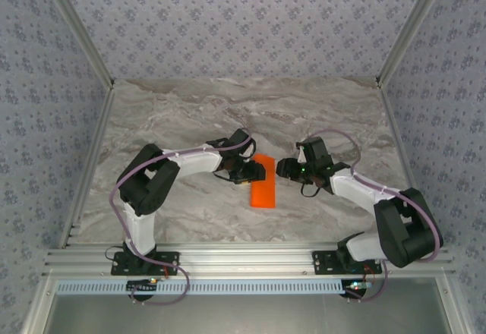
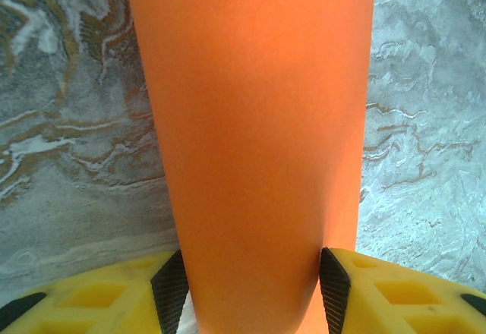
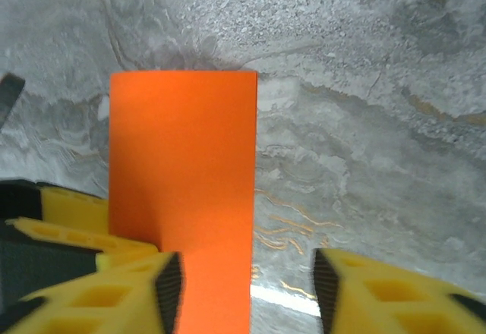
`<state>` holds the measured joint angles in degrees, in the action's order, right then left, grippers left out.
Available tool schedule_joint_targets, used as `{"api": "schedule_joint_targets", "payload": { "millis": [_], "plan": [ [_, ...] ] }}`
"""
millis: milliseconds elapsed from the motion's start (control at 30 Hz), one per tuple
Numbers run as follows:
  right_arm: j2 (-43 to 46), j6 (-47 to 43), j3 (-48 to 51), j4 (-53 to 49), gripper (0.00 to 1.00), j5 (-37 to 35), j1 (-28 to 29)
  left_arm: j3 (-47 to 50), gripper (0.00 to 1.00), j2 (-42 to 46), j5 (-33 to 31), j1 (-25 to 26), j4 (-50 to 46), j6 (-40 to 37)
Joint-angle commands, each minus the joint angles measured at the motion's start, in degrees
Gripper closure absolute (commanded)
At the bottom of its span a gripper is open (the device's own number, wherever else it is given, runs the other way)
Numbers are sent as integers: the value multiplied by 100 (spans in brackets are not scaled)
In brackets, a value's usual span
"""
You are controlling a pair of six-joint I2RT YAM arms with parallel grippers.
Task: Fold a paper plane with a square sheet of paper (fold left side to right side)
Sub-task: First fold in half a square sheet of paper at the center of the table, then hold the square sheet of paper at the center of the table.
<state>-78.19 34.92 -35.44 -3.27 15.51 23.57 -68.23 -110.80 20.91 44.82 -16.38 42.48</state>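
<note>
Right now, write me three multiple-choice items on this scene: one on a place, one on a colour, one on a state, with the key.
1. Where does the orange paper lie? A) between the left gripper and the right gripper B) in a far corner C) on an arm's base.
2. What colour are the right gripper's fingers? A) blue B) yellow C) white.
3. How do the right gripper's jaws stand? A) shut on nothing B) clamped flat on the paper C) apart.
Key: 1 A, the top view shows it between them; 2 B, the right wrist view shows yellow fingers; 3 C, bare table shows between the paper's edge and one finger.
</note>
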Motion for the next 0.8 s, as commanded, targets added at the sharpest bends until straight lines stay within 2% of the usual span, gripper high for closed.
{"api": "schedule_joint_targets", "payload": {
  "millis": [0, 100, 233, 767],
  "plan": [
    [-232, 68, -33, 180, 68, 341, 33, 73, 47, -302, -364, 76, -444, -118],
    [-445, 68, -101, 300, 85, 511, 63, 64, 47, -307, -368, 71, -443, -118],
    [-657, 68, -189, 360, 94, 611, 122, 55, 47, -310, -368, 76, -444, -126],
    [-1267, 68, -427, 290, 95, 621, 328, 46, 47, -310, -368, 71, -454, -131]
  ]
}}
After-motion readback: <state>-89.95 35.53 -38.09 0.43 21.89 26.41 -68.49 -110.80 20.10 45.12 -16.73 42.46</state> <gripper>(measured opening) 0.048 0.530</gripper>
